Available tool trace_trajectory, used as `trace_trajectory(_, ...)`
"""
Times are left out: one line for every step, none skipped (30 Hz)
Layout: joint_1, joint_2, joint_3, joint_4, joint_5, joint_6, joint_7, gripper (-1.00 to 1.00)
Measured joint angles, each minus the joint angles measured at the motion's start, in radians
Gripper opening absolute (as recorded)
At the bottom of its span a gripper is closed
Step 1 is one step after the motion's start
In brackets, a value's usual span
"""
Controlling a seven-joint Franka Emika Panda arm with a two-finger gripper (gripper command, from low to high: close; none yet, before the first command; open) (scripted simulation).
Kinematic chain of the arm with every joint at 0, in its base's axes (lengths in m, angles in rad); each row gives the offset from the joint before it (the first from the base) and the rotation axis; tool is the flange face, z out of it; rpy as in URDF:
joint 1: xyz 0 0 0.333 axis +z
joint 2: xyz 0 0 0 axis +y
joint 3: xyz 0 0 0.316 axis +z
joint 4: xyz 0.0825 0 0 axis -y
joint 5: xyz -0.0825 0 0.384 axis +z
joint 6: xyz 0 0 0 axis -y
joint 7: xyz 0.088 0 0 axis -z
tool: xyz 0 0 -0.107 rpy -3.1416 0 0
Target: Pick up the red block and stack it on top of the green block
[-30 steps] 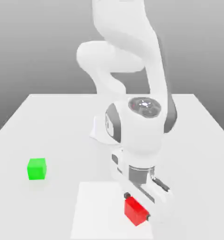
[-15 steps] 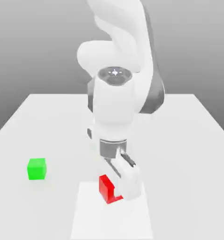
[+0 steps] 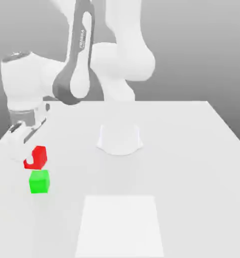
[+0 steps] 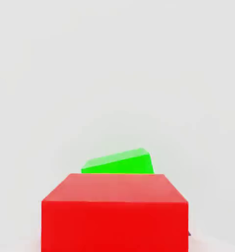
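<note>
Pick-up looks done. The red block point(image 3: 36, 157) is off the table point(image 3: 192, 166), carried at the exterior view's left side, hanging just above the green block point(image 3: 39, 181). A thin strip of table shows between the two cubes, so I read them as apart, not yet touching. The gripper point(image 3: 27, 151) sits at the end of the arm point(image 3: 76, 65), which reaches out over the table's left edge as that view shows it; its white fingers point(image 3: 16, 143) blur into the pale tabletop, but since the red cube hangs in the air right at the fingertips, I judge the jaws clenched on it. From the hand view, the red block point(image 4: 114, 211) sits close in front with the green block point(image 4: 118, 162) showing partly past its far edge, turned a little relative to it. That suggests the carried cube is not yet squarely over its target. The green block rests flat on the table and looks undisturbed. A paler square patch point(image 3: 120, 227) lies on the table nearer the camera, well apart from both cubes. Left to do, as I judge it: centre the red cube over the green one, lower until the faces meet, let go, back the hand away. Main risk is an off-centre release that tips the red cube off.
</note>
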Motion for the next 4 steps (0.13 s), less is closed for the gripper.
trace_trajectory(-0.003,0.036,0.006,0.001,0.016,0.035,-0.011,-1.00)
trace_trajectory(-0.004,0.056,0.010,0.002,0.024,0.053,-0.017,1.00)
trace_trajectory(-0.004,0.056,0.010,0.002,0.024,0.053,-0.017,1.00)
trace_trajectory(-0.004,0.056,0.010,0.002,0.024,0.053,-0.017,1.00)
